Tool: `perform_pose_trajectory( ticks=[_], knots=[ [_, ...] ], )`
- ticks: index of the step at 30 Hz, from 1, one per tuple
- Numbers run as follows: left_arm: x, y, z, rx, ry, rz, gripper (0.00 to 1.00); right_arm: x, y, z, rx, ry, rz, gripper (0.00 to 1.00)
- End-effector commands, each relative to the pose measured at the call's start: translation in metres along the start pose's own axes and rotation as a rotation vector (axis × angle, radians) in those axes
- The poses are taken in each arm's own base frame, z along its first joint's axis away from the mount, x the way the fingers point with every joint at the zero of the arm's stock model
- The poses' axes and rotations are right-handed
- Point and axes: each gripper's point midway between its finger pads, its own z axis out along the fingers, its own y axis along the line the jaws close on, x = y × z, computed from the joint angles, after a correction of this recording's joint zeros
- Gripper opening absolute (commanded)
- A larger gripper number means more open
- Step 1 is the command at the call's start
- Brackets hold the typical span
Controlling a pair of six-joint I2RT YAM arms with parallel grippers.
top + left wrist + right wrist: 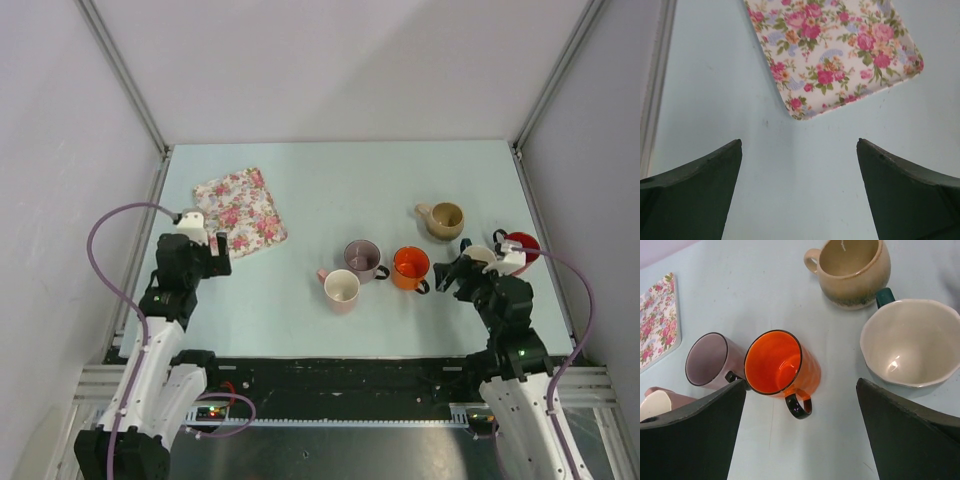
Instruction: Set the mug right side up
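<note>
the left end effector (218,256) hangs above the table (330,180) near its left edge, jaws spread wide with nothing between them. in its wrist view the left end effector (799,145) has only bare table between the fingers, and the near corner of a floral mat (840,50) lies just beyond them. the floral mat (240,212) lies flat in the left half of the table, turned at an angle.

the right end effector (450,272) hovers near the right edge, jaws also wide and holding nothing. in the right wrist view the right end effector (801,385) faces an orange mug (777,362).

six mugs stand in the right half of the table, and each one shows an open mouth facing up, so which one the task means cannot be told.
- the orange mug (411,266) is right of the middle of the table, black handle toward the arm.
- a mauve mug (362,258) stands just left of it, very close.
- a pink mug (342,288) with a pale inside stands nearer the near edge, just beside the mauve one.
- a beige mug (445,219) stands farther back, handle to the left.
- a white mug (910,342) with a dark green handle stands close by the right end effector.
- a red mug (521,246) stands closest to the right edge.
</note>
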Motion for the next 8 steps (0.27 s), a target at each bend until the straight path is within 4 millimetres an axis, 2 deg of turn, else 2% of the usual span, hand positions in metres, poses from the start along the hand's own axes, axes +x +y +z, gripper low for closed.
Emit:
perform_pose_trajectory(
  ticks=[1, 8],
  knots=[
    [0.0012, -0.0095, 0.0034, 0.059, -0.018, -0.015, 1.00, -0.0177, -0.0039, -0.0026, 0.028, -0.114, 0.040, 0.98],
    [0.0044, -0.0109, 0.0044, 0.065, -0.012, -0.025, 1.00, -0.0216, -0.0090, -0.0038, 0.054, -0.139, 0.037, 0.99]
  ],
)
